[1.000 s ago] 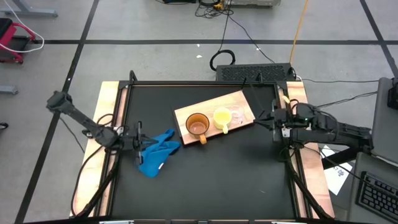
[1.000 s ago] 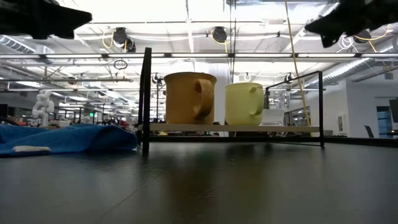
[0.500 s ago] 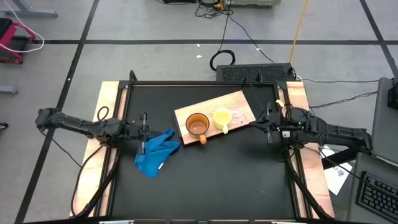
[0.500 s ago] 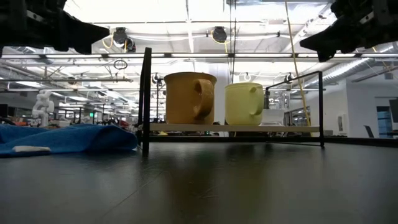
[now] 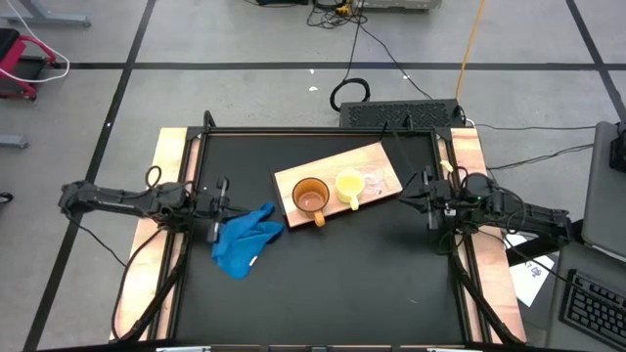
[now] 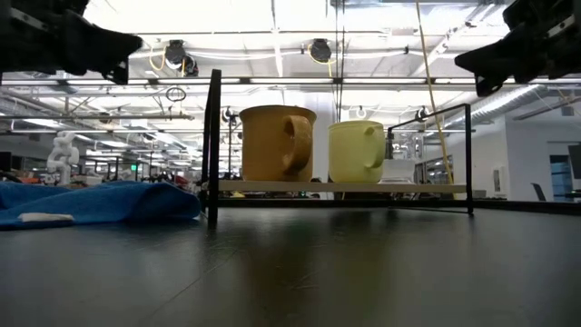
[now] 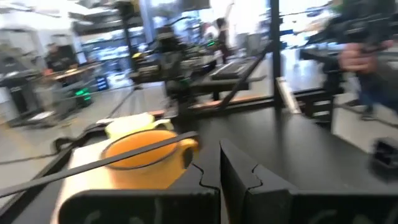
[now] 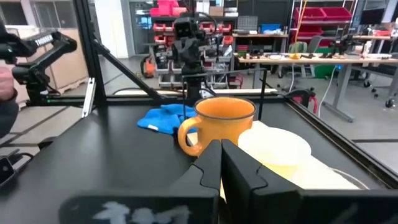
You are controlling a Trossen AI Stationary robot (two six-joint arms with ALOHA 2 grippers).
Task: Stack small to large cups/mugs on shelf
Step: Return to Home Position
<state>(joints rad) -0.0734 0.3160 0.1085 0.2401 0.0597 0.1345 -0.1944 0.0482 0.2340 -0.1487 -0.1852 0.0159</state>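
We judge the row finished and the return home in hand: brown mug (image 5: 310,198), yellow mug (image 5: 349,185) and cup (image 5: 376,180) stand on the shelf (image 5: 333,162) between our left hand (image 5: 221,207) and right hand (image 5: 423,200), both closed and empty, so next the arms must only fold back.

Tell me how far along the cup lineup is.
Done: orange-brown mug, yellow mug and clear cup stand in a row on the wood board, largest to smallest. In hand: nothing; left gripper and right gripper are shut, empty, near the table sides. Left: probably only parking.
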